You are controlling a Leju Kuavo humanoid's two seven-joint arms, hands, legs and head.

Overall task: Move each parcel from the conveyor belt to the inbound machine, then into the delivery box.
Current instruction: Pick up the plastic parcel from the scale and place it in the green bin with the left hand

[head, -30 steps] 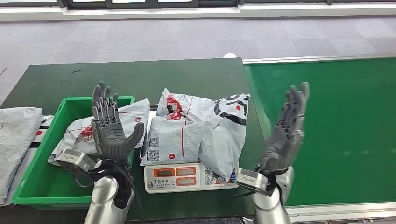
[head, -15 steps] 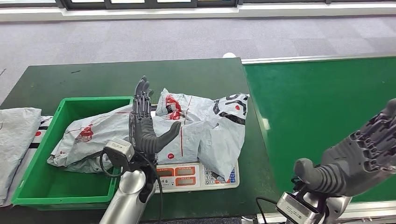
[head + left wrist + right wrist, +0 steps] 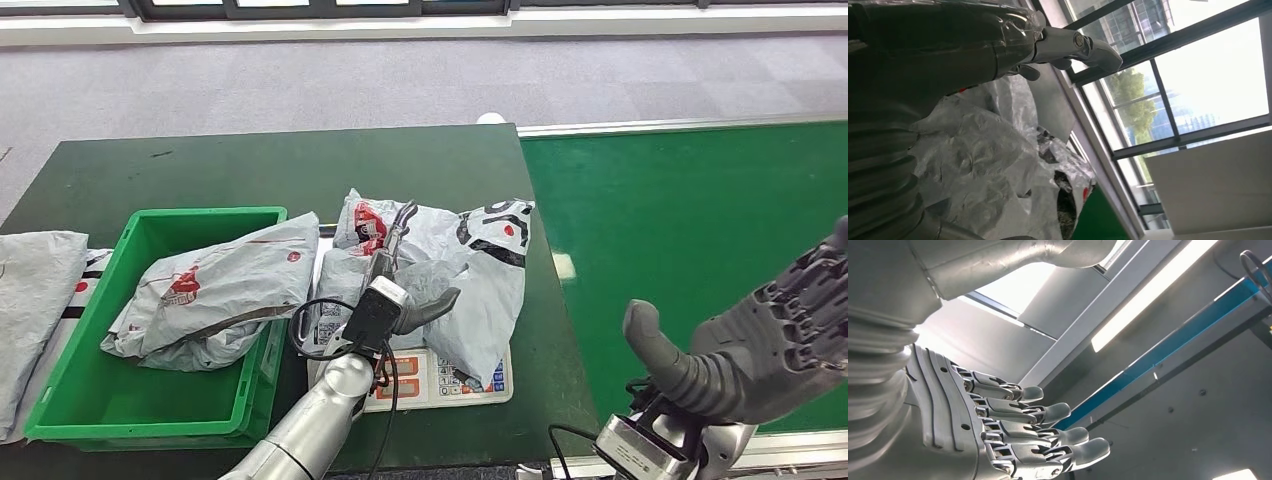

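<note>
**Two parcels on the scale, left hand reaching in**

Two grey parcels (image 3: 440,265) lie heaped on the scale (image 3: 425,378), which I take to be the inbound machine; they overlap, and the heap's long axis runs roughly across the robot's front. The left hand (image 3: 400,285) is right at the heap's near left part, fingers pointing away from the robot over the wrinkled plastic, thumb stuck out toward the right side of the pile. Its fingers are apart and nothing is clasped in them; whether the fingertips touch the plastic cannot be told.

Just to the left of that hand sits the green box (image 3: 60,400), with one parcel (image 3: 215,285) draped over the far part of its right rim. So the coming move, as I judge it, is a short carry leftward from scale to box, and the left hand is plainly the nearer one for it.

Well off to the right, the right hand (image 3: 765,345) hangs above the belt (image 3: 690,220), upright, fingers loosely spread, holding nothing. More grey plastic (image 3: 35,290) lies beyond the box's far left side.
</note>
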